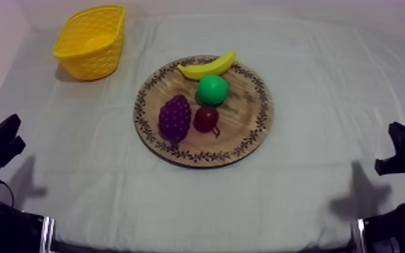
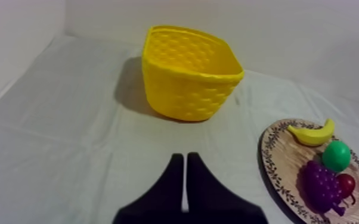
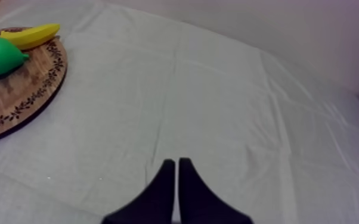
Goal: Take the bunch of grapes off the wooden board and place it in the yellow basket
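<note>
A purple bunch of grapes (image 1: 175, 118) lies on the left part of the round wooden board (image 1: 245, 131), with a small red fruit (image 1: 206, 118) touching its right side. The yellow basket (image 1: 92, 42) stands upright at the table's far left, apart from the board. My left gripper (image 1: 5, 138) hovers well above the table at the left edge, shut on nothing; its fingers (image 2: 184, 162) lie together, pointing toward the basket (image 2: 189, 71), with the grapes (image 2: 319, 186) off to the side. My right gripper (image 1: 401, 145) hovers well above the table at the right edge, its fingers (image 3: 173, 167) together over bare cloth.
A green pear (image 1: 212, 89) and a yellow banana (image 1: 207, 66) lie on the board's far part, behind the grapes. Open cloth stretches between the board and the basket, and across the whole front of the table.
</note>
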{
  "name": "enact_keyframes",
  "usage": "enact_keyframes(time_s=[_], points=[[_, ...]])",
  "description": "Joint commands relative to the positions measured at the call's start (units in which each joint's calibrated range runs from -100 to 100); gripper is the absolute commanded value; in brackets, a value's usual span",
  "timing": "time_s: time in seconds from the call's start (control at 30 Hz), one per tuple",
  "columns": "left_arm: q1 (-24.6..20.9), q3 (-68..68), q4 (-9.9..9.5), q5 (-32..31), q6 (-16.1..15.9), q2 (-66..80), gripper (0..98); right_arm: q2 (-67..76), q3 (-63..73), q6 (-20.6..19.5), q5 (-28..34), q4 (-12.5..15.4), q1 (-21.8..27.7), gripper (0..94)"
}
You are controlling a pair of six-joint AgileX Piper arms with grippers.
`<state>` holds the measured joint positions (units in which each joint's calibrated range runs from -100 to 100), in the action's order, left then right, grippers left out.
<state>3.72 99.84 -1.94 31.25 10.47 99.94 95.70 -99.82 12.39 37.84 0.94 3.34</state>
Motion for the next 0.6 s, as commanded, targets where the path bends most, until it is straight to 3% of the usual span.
enact_keyframes(time_s=[0.0,0.3,0.57], points=[[-0.29,0.05,0.01,0.11,-0.93,0.06,0.1,-0.03,0.04,-0.01,-0.02,0.02,0.02,0.3],[-0.29,0.05,0.01,0.11,-1.54,0.06,0.1,-0.03,0.04,-0.01,-0.02,0.02,0.02,0.3],[-0.29,0.05,0.01,0.55,-4.76,0.06,0.1,-0.03,0.04,-0.01,-0.02,0.02,0.02,0.3]])
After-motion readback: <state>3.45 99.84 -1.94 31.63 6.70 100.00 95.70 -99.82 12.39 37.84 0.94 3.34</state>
